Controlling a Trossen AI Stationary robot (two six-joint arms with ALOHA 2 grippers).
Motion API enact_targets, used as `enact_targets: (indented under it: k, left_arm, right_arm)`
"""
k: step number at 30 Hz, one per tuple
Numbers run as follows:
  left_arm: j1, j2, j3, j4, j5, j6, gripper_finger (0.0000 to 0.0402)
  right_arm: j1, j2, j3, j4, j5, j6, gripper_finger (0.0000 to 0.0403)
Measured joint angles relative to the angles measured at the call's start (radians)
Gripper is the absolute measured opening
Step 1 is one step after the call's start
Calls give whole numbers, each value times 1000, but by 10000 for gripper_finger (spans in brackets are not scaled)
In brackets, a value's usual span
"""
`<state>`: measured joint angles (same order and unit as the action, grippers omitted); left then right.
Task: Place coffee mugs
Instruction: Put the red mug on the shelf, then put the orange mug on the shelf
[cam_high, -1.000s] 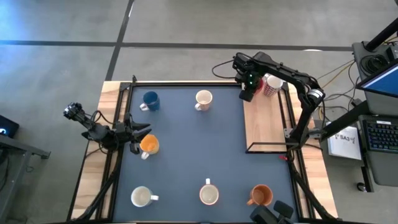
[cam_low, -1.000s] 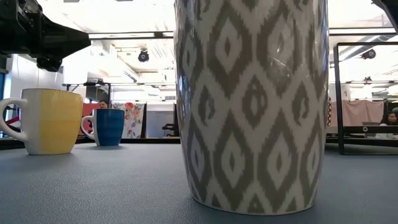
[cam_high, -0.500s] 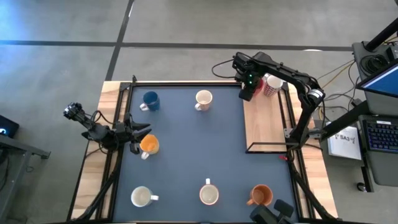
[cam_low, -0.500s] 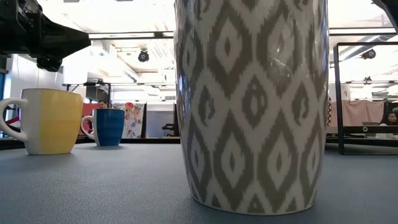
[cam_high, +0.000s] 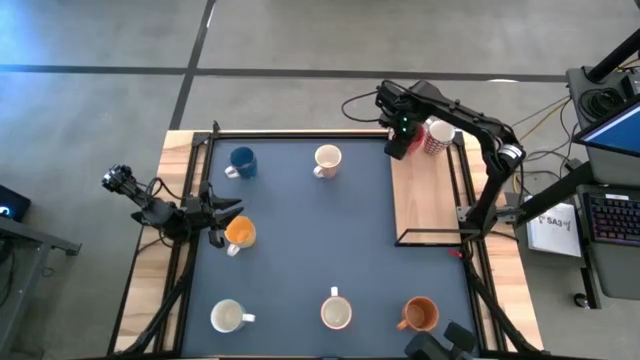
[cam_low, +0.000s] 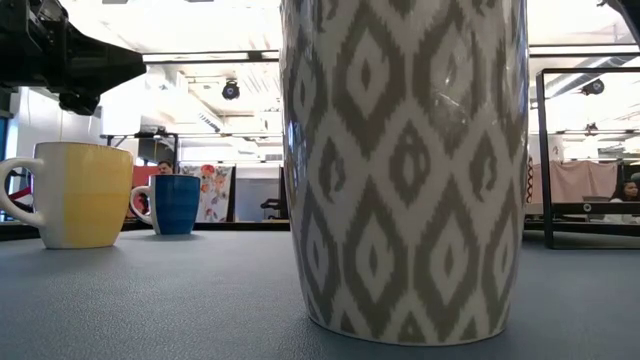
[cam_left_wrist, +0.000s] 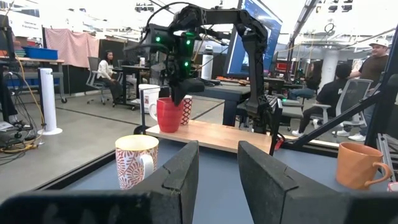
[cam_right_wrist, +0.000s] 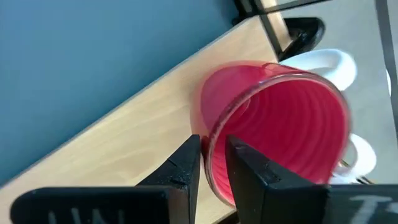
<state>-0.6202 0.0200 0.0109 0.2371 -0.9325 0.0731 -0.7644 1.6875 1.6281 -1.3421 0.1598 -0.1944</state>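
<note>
Red mug (cam_right_wrist: 273, 124), wooden tray (cam_high: 425, 200) corner: right gripper (cam_right_wrist: 213, 163), fingers parted astride the rim, grip uncertain; releasing step; next, lift clear; left gripper (cam_left_wrist: 217, 168) parted, idle.

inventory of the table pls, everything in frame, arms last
Blue mug: 1, far left of the mat.
Cream mug: 1, patterned, far centre of the mat.
Orange mug: 1, left side, beside the left gripper.
White mug: 1, near left.
Patterned mug: 1, grey and white, near centre.
Second orange mug: 1, near right.
Red mug: 1, on the wooden board's far end.
White patterned mug: 1, just right of the red one.
Wooden board: 1, right of the mat.
Mat: 1, dark blue.
Left gripper: fingers open, empty.
Right gripper: fingers straddling the red mug's rim.
</note>
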Motion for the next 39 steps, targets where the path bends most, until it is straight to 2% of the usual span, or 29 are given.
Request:
enact_targets:
  k: [6,12,23,39]
  left_arm:
    - [0,0,0,0,0,0,95]
    - [0,0,0,0,0,0,95]
    - [0,0,0,0,0,0,95]
    - [0,0,0,0,0,0,95]
  right_arm:
    - [15,-52,43,-29,-20,99,66]
    - [115,-107,41,-19,-190,236,66]
    - [501,-125,37,-33,-195,428,66]
    - [1117,-124,36,-68,-198,967,66]
